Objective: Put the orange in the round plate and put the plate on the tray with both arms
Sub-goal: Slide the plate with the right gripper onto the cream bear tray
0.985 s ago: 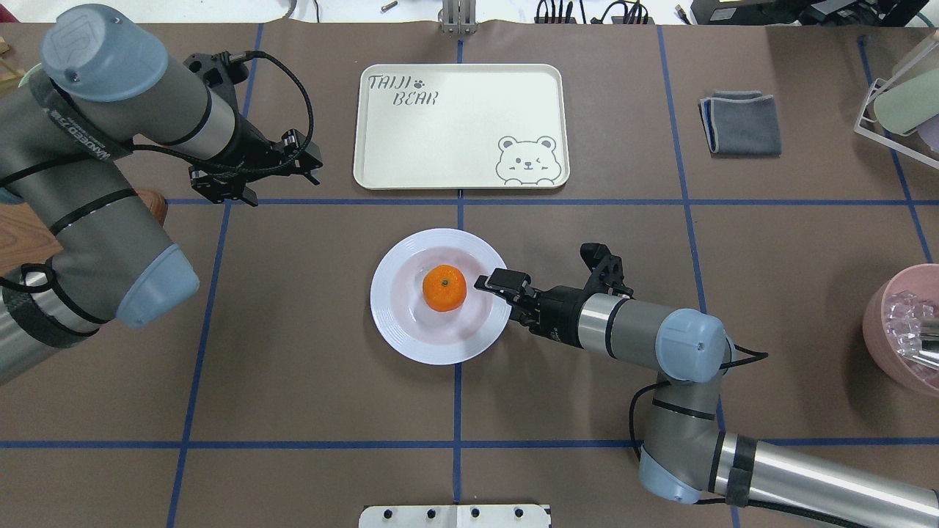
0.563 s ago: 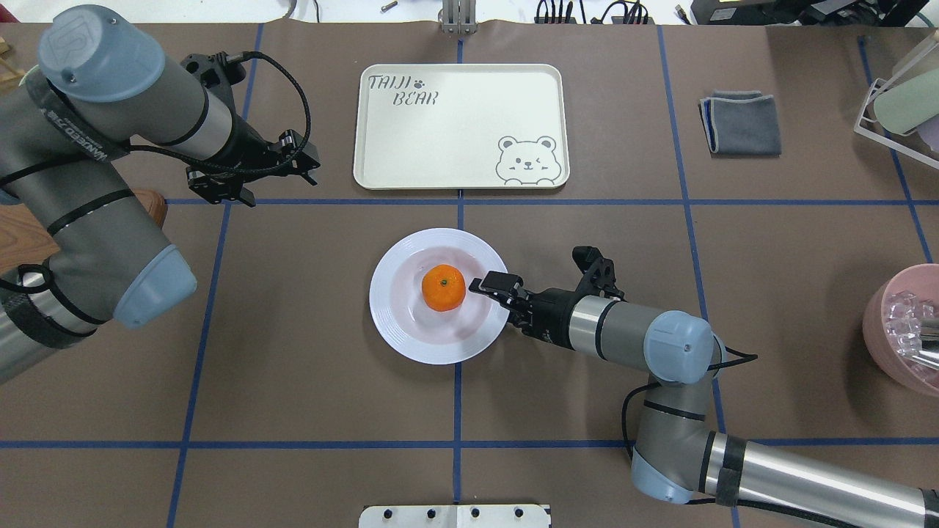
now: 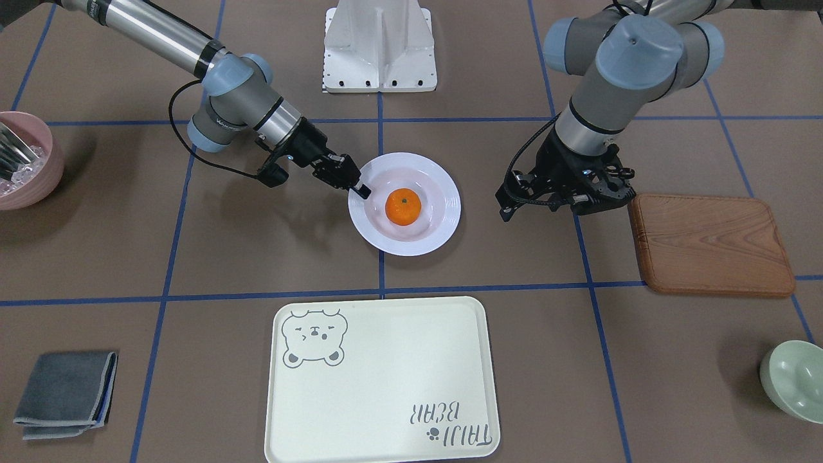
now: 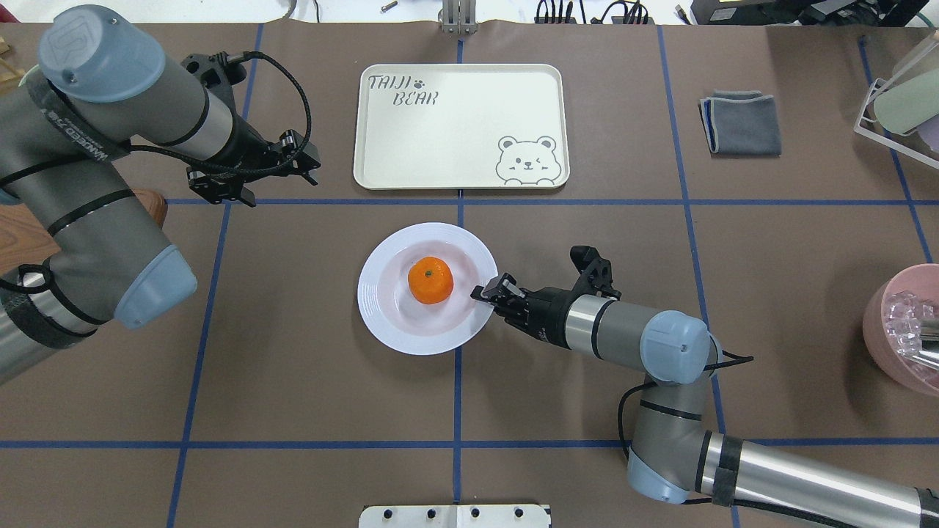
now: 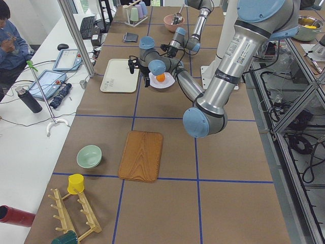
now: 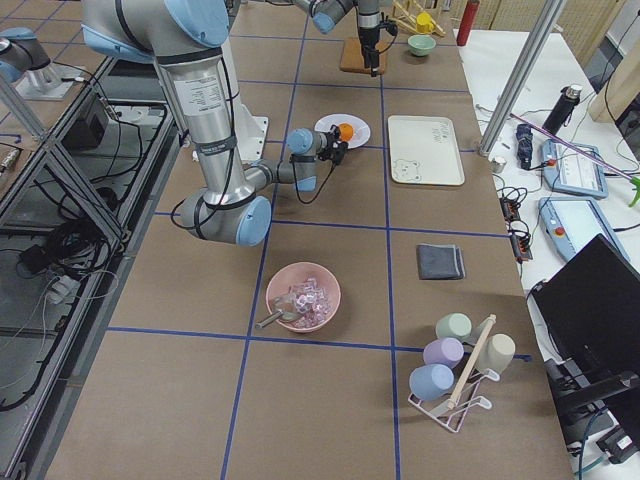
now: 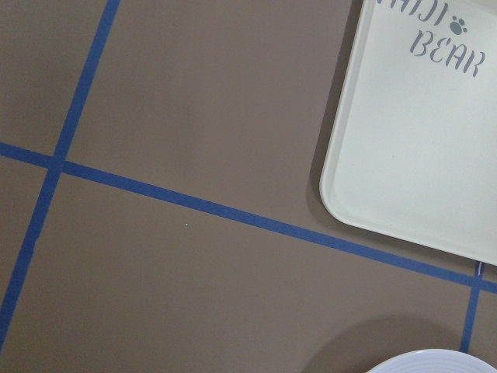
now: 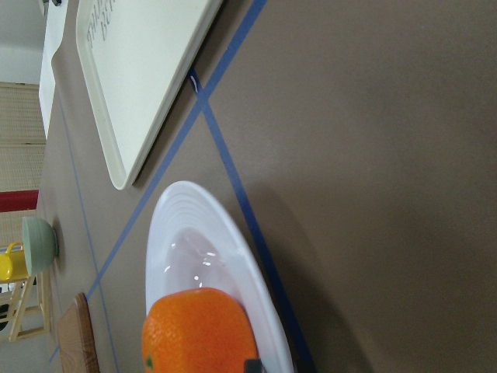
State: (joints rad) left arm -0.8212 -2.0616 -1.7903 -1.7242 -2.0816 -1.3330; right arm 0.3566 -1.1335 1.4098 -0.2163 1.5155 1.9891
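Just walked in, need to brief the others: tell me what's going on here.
The orange already sits in the round plate at mid-table. The right gripper is at the plate's rim on the robot's right side and seems to pinch it. The left gripper hangs open and empty beside the tray, away from the plate. The tray holds nothing; the plate is not yet on it.

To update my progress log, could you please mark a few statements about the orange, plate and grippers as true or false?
The orange lies in the round plate: true.
The round plate rests on the tray: false; it sits on the table, apart from the tray.
The right gripper reaches the plate's rim: true.
The left gripper holds the plate: false; it hangs clear of it.
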